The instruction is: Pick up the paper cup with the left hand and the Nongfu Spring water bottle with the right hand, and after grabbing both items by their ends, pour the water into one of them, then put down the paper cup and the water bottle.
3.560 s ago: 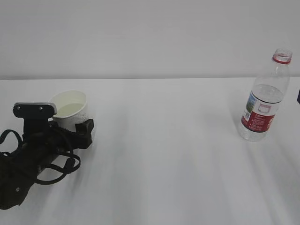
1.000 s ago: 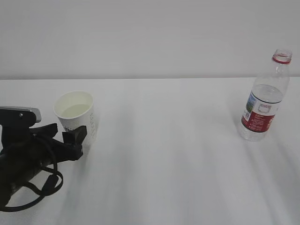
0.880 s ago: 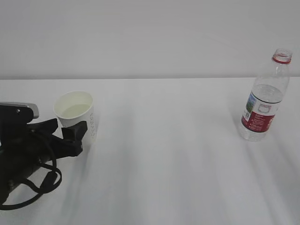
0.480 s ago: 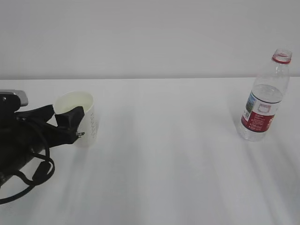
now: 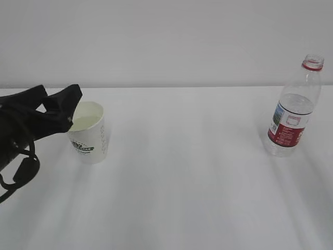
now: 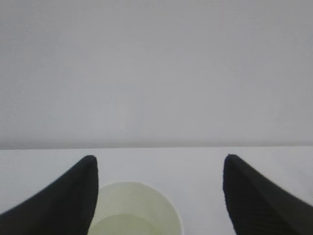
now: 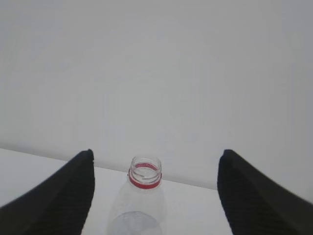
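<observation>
btwn cup (image 5: 91, 139) & bottle (image 5: 292, 112): bare white table (image 5: 187, 182), nothing else nearby

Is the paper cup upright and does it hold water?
Upright on the table; the paper cup shows pale liquid inside, well below the rim.

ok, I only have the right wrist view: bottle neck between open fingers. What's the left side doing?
Observer: the left gripper is open, above and just in front of the paper cup, which stands free on the table.
Operator: anything in the cup?
Observer: yes, pale water sits in its bottom.
Operator: and my bottle, upright?
Observer: the Nongfu Spring water bottle stands upright, uncapped, far right, and the right gripper isn't touching it.
</observation>
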You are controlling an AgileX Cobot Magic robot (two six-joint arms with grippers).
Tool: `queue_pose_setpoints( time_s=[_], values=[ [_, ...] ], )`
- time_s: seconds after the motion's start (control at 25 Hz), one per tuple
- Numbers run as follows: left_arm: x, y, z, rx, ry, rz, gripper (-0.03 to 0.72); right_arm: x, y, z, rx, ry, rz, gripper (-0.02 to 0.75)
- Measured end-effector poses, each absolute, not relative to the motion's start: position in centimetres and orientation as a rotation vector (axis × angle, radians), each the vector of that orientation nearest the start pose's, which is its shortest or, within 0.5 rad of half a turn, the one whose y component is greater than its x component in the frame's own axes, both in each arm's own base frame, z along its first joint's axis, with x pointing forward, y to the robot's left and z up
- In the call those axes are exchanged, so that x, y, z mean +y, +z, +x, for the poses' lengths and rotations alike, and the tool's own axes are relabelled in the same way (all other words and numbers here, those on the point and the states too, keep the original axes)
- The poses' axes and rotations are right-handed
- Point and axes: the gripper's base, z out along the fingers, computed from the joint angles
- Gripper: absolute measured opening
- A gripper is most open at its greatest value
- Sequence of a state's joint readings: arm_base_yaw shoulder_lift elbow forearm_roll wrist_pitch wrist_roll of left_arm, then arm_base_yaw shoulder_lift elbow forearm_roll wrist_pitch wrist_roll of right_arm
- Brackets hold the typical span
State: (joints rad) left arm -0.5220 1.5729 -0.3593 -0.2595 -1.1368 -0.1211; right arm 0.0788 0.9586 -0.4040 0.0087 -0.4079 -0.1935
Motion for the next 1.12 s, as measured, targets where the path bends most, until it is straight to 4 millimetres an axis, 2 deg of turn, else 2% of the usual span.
queue_pose_setpoints(
  time_s=[0.28, 0.52, 1.12],
  values=[
    [-10.6, 20.4, 22.5, 1.588, -0.433, 0.036, 0.579, 1.5, 29.6, 19.0, 1.594, -0.047, -0.17, 0.589],
    [-10.4, 21.6, 21.9, 1.579, -0.453, 0.035, 0.579, 1.4, 31.4, 17.5, 1.607, -0.042, -0.169, 0.589],
    [-9.7, 24.1, 20.4, 1.546, -0.496, 0.028, 0.579, 1.0, 32.7, 12.9, 1.621, -0.038, -0.17, 0.589]
  ],
)
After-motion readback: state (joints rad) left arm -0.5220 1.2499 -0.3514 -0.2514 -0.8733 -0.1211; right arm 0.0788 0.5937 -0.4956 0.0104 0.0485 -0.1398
